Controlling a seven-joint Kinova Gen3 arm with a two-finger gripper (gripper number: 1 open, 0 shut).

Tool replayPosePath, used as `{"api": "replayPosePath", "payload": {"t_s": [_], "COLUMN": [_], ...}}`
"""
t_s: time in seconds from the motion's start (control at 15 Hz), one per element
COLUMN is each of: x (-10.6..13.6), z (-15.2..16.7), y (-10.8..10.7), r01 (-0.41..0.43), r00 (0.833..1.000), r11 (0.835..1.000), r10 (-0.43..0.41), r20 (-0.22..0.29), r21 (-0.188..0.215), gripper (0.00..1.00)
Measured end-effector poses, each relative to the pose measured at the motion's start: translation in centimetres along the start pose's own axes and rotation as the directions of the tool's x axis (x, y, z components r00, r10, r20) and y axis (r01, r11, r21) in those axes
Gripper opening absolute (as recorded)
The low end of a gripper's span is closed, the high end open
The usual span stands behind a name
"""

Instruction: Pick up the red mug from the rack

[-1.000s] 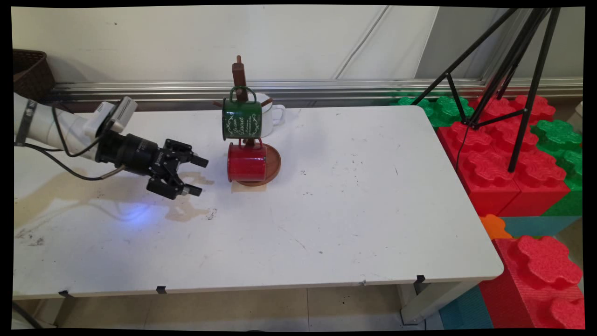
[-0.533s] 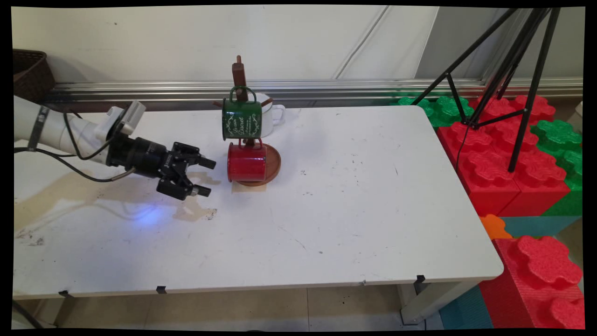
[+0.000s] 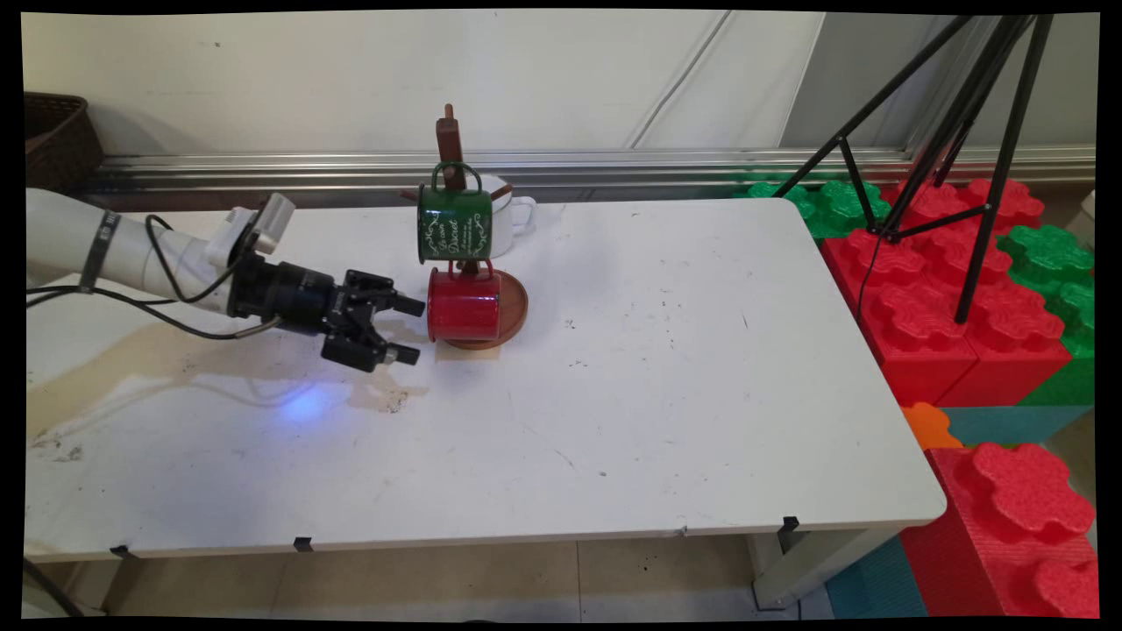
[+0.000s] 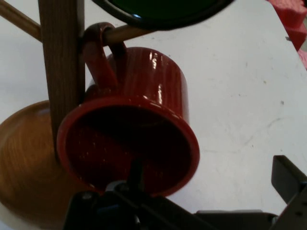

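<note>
Gripper (image 3: 410, 330) was moved right, fingers spread, nothing held. Red mug (image 3: 463, 305) was hung on wooden mug tree (image 3: 450, 140), mouth faced toward gripper, just beside fingertips.

White arm (image 3: 79, 241), black pincer (image 3: 410, 329)

Gripper (image 3: 412, 329) sits left of centre, fingers spread, tips just beside the red mug's (image 3: 464, 305) open mouth; that mug hangs low on the wooden mug tree (image 3: 450, 140), over its round base (image 3: 515, 307); green mug (image 3: 454, 223) hangs above; white mug (image 3: 513, 213) behind; white table (image 3: 666, 394) stained at left.
</note>
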Motion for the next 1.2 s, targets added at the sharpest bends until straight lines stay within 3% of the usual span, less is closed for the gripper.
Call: {"api": "replayPosePath", "payload": {"t_s": [0.47, 1.2], "x": [0.1, -0.1], "z": [2.4, 4.0], "y": [-0.8, -1.6], "r01": [0.042, 0.072], "r00": [0.998, 0.996], "r11": [0.999, 0.997], "r10": [-0.041, -0.071], "r20": [-0.040, -0.061], "r21": [0.007, 0.010], "gripper": [1.00, 1.00]}}
